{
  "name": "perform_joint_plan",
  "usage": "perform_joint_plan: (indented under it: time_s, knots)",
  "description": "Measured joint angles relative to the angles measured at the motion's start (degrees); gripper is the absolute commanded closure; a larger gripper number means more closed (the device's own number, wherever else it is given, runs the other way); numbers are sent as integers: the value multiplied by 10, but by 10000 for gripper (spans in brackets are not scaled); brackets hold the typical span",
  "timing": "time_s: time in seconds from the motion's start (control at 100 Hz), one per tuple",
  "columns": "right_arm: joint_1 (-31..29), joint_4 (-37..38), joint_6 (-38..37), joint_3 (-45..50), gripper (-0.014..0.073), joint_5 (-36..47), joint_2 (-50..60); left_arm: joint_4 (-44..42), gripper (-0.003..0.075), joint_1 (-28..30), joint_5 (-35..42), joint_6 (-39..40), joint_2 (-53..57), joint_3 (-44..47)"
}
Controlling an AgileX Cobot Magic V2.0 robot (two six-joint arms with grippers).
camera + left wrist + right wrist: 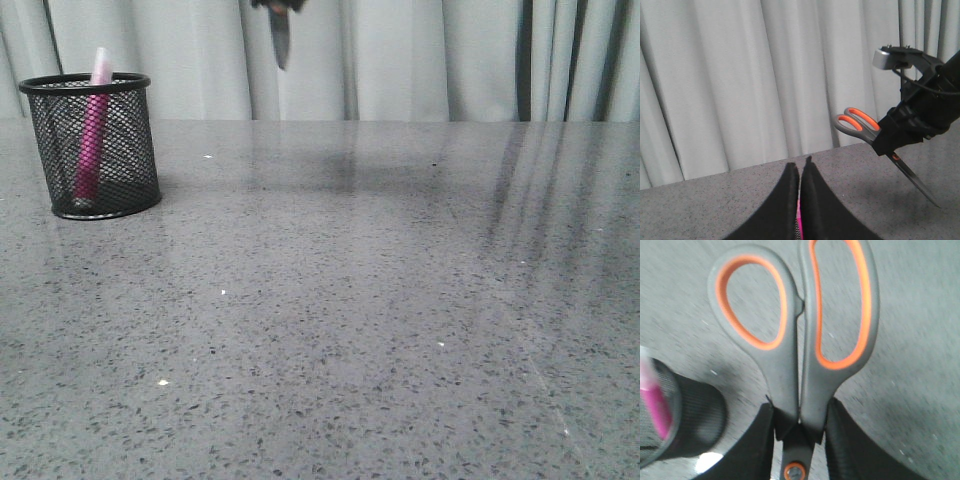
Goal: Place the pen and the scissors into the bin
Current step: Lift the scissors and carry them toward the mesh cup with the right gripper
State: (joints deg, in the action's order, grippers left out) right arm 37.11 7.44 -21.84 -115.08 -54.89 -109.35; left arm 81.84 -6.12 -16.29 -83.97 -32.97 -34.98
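Note:
The black mesh bin point(92, 145) stands at the table's far left with the pink pen point(91, 140) upright inside it, its pale cap above the rim. My right gripper point(800, 408) is shut on the scissors point(800, 340) just above the orange pivot dot and holds them high in the air, blades down. Only the blade tip point(281, 42) shows at the top of the front view. The left wrist view shows the right gripper point(888, 142) with the scissors point(858, 122). My left gripper point(801, 166) is shut and empty; a pink sliver of the pen point(799, 225) shows through its slit.
The grey speckled table point(380, 300) stretches from the bin to the right. A pale curtain point(420, 60) hangs behind its far edge. In the right wrist view the bin point(695, 425) with the pen point(654, 402) lies below and to one side of the scissors.

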Motion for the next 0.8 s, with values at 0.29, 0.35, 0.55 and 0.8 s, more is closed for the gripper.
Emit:
perform_joint_plan:
  time_s: [0.29,0.35,0.55,0.8]
  knots:
    - [45,0,0,203,668,305,102,0,742,0,0,0,0,0]
    - [46,0,0,251,668,391,127,0,742,0,0,0,0,0]
    - [47,8,0,332,668,581,145,0,742,0,0,0,0,0]
    - [47,18,0,335,669,755,82,9,742,0,0,0,0,0]
